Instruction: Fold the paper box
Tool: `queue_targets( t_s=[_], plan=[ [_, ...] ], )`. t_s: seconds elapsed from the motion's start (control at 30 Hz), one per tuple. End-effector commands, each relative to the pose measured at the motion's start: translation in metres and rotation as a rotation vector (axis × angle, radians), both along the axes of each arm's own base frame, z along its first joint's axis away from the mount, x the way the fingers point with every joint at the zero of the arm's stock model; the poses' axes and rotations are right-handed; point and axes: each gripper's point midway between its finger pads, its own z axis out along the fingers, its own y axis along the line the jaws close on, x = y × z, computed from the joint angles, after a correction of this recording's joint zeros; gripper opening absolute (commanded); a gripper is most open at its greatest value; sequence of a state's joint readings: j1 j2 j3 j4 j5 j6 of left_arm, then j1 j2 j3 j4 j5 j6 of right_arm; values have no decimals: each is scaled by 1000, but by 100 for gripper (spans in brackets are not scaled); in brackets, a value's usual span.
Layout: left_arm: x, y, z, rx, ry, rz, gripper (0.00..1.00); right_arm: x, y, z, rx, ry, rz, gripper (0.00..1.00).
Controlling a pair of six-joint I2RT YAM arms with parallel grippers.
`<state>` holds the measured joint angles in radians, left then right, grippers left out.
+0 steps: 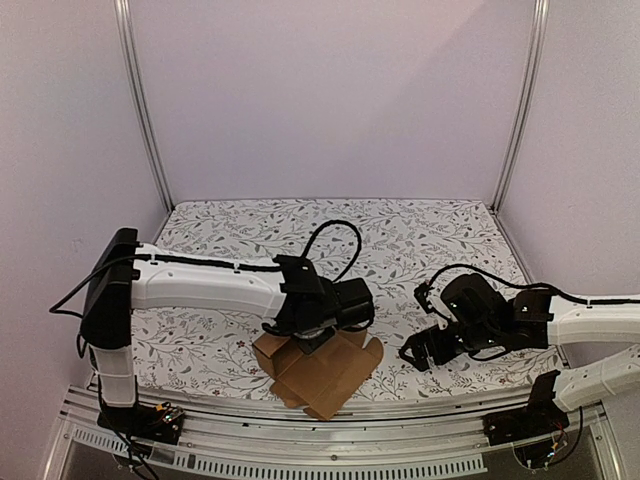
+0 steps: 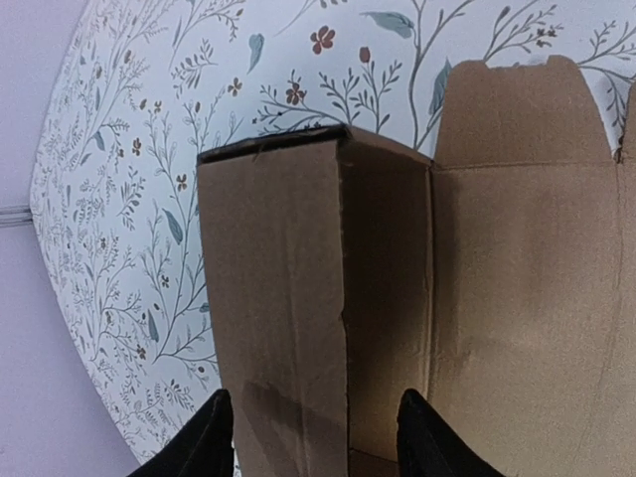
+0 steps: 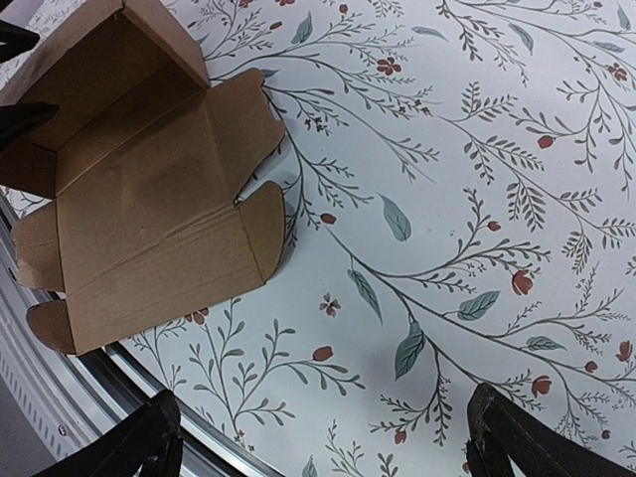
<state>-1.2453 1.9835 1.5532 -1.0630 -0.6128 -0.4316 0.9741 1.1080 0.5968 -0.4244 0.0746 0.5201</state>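
Two arms on station, one engaged. Paper box (image 1: 325, 372) lies half-formed at the near edge of the table (image 1: 430, 235), about centre. Its base is flat and its flaps are splayed toward the near right.

Left end effector (image 1: 308, 335) sits over the box's far-left part. In the wrist view its fingers (image 2: 211, 442) straddle a raised side wall (image 2: 273, 298), one outside and one inside. The fingers stand partly apart. Cannot tell whether they press the cardboard or merely bracket it.

Right end effector (image 1: 418, 352) hovers right of the box, apart from it, fingers spread wide, holding nothing.

Step in hand, as I read it: taking hold of the side wall to stand it square on its crease.

To do it well:
- Close evenly on both faces, low near the crease, so the fold follows the scored line.
- Use gentle pressure, since cardboard dents.
- The box is loose and may slide or lift. The right arm could help by pinning the flat base panel (image 3: 149, 199).
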Motion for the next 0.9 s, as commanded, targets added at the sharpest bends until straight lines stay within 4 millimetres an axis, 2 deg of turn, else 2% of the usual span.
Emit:
queue_targets(
  t_s=[0.0,0.3,0.53,0.7,0.87],
  plan=[
    [3,5,-4,10,10,11,52,-1,1,1,23,9,-9,99],
    [8,17,-6,-41,51,40,39,0,8,5,44,15,1,99],
    [15,32,-4,-90,69,71,36,0,16,7,63,22,9,99],
    [21,42,-3,-176,108,97,34,-4,32,7,74,36,43,99],
    [26,52,-11,-225,143,124,32,-5,52,13,82,36,66,99]
  ],
)
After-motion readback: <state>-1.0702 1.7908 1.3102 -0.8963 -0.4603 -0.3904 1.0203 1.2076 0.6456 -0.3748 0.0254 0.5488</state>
